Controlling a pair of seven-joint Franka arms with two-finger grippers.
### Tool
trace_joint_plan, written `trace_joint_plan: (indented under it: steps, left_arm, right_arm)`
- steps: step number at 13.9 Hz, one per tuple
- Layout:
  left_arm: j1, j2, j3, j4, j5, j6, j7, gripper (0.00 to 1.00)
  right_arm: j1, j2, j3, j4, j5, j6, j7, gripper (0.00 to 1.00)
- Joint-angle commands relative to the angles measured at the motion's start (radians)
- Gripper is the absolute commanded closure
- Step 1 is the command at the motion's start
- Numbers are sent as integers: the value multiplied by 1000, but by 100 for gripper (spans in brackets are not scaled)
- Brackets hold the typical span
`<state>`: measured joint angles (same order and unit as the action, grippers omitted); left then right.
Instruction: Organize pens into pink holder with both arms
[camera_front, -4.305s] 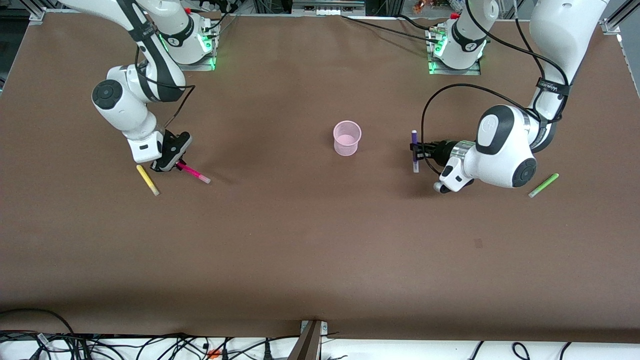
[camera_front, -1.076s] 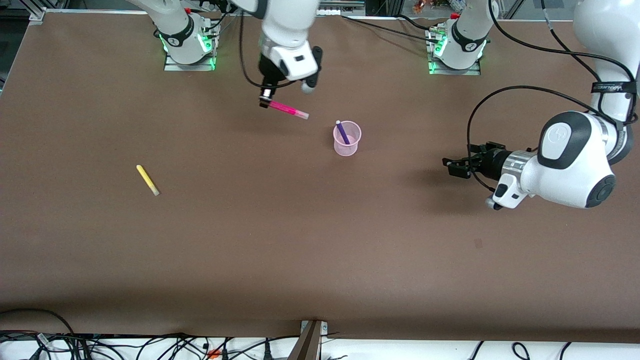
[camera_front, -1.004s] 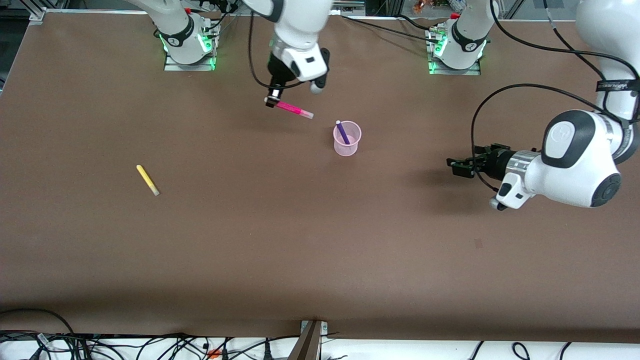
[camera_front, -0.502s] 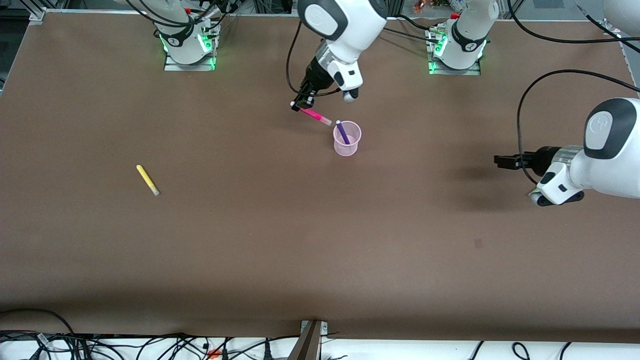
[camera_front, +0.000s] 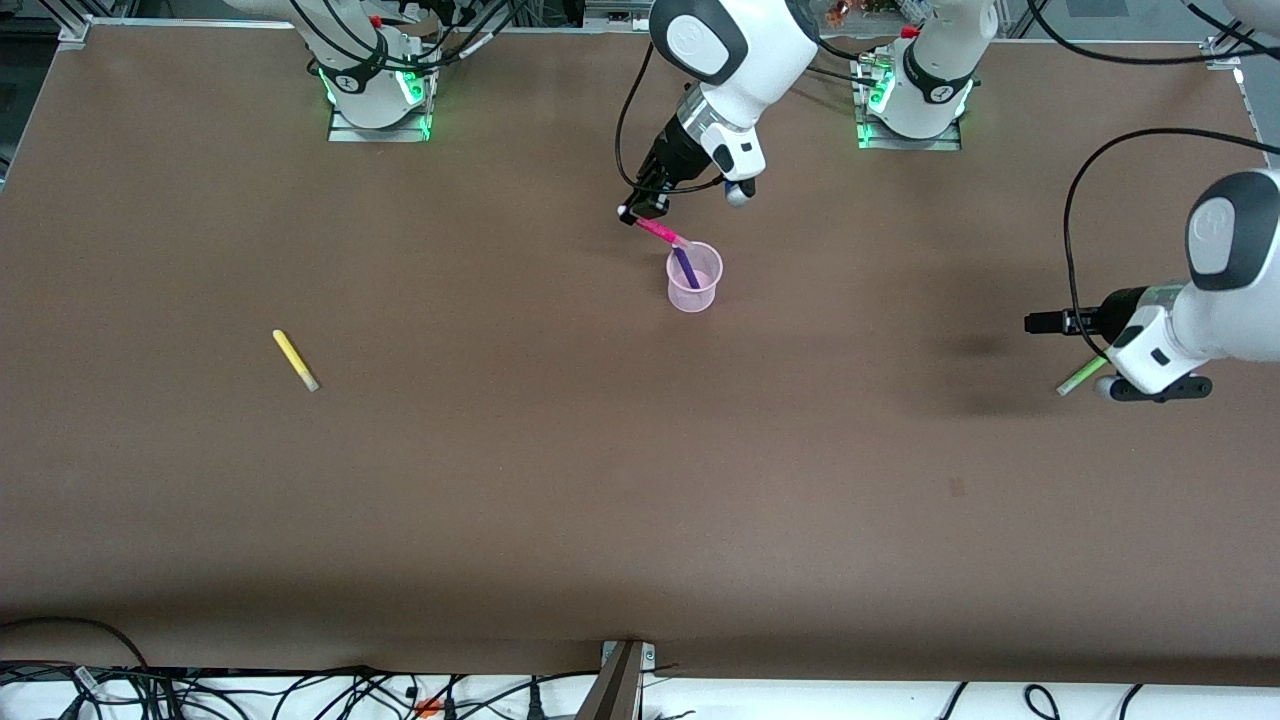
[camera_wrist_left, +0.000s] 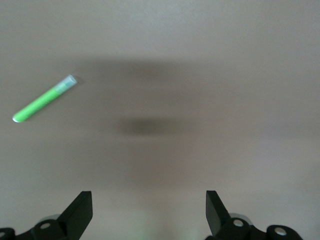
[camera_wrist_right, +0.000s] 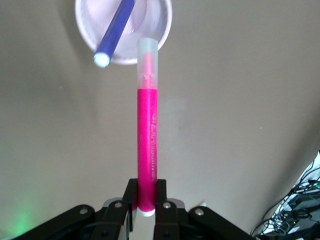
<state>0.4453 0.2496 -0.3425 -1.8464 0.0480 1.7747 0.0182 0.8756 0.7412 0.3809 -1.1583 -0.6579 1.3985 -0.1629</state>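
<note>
The pink holder (camera_front: 694, 283) stands mid-table with the purple pen (camera_front: 686, 267) leaning inside it. My right gripper (camera_front: 640, 208) is shut on the magenta-pink pen (camera_front: 658, 231) by its rear end, and the pen's pale tip reaches the holder's rim. In the right wrist view the magenta-pink pen (camera_wrist_right: 148, 150) points at the holder (camera_wrist_right: 160, 30), with the purple pen (camera_wrist_right: 114, 31) inside. My left gripper (camera_front: 1040, 323) is open and empty over the table near the light green pen (camera_front: 1078, 378), which also shows in the left wrist view (camera_wrist_left: 44, 99). The yellow pen (camera_front: 295, 360) lies toward the right arm's end.
The brown table top (camera_front: 600, 480) spreads wide around the holder. The arm bases (camera_front: 378, 90) stand along the table's edge farthest from the front camera. Cables (camera_front: 300, 695) hang past the edge nearest the front camera.
My right gripper has carried the magenta-pink pen toward the holder, its tip now at the rim. My left gripper has drawn back toward the left arm's end, near the light green pen.
</note>
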Motion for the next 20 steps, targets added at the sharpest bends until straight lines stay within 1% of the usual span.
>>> trace_joint_plan:
  steps: [1, 3, 5, 9, 11, 12, 13, 15, 18, 20]
  left_arm:
    - [18, -144, -12, -152, 23, 87, 29, 0]
    - [18, -168, -12, -151, 23, 95, 29, 0]
    - [20, -177, -12, -140, 23, 127, 31, 0]
    - [20, -159, -9, -2, 20, 89, -11, 0]
    - [23, -159, -3, 32, 20, 68, -11, 0]
    - [29, -159, 2, 47, 20, 66, -9, 0]
    - [27, -159, 0, 47, 21, 65, -6, 0]
    - [27, -165, -12, 50, 21, 22, -4, 0]
    - [24, -190, -30, 72, 21, -24, -1, 0]
    - [20, -194, -33, 87, 20, -28, 0, 0]
  right_arm:
    - [13, 38, -23, 48, -14, 39, -1, 100]
    - [13, 46, -27, 49, -15, 68, -1, 100]
    - [20, 46, -27, 48, -14, 68, 0, 100]
    - [49, 59, -30, 45, -14, 33, 0, 100]
    - [60, 79, -43, 48, -16, 45, 3, 100]
    - [68, 84, -60, 48, -16, 53, 17, 100]
    - [80, 92, -71, 48, -16, 57, 31, 100]
    - [92, 99, -88, 48, -14, 62, 39, 100]
    - [92, 101, -89, 49, -15, 80, 42, 100]
    - [94, 104, -89, 49, -14, 91, 66, 100]
